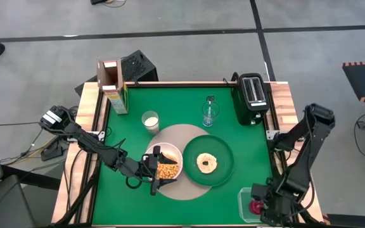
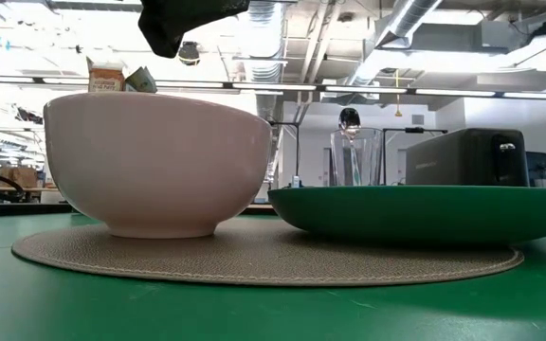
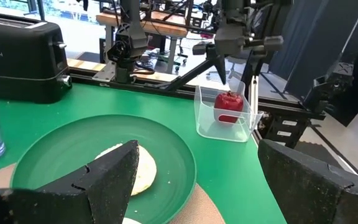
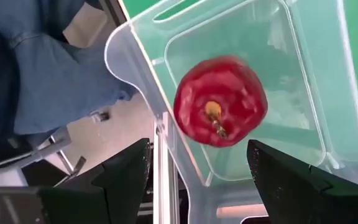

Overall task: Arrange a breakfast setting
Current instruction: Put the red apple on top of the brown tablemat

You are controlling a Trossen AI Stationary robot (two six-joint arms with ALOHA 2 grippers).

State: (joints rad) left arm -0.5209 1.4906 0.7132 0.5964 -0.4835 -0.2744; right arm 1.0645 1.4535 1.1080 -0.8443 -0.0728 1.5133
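At the lower right of the high view, the right hand [image 1: 256, 206] hangs with its fingers apart over the red apple [image 4: 220, 101], which lies in the clear plastic tub [image 4: 303, 74]. It should drop straight, centred on the apple and clear of the tub walls, before closing. The left hand [image 1: 157, 174], also spread and empty, waits above the white bowl [image 1: 168, 161] near the middle.

The toaster [image 3: 18, 59] bears partial lettering reading "NSMITH" on its side. No other text is legible.
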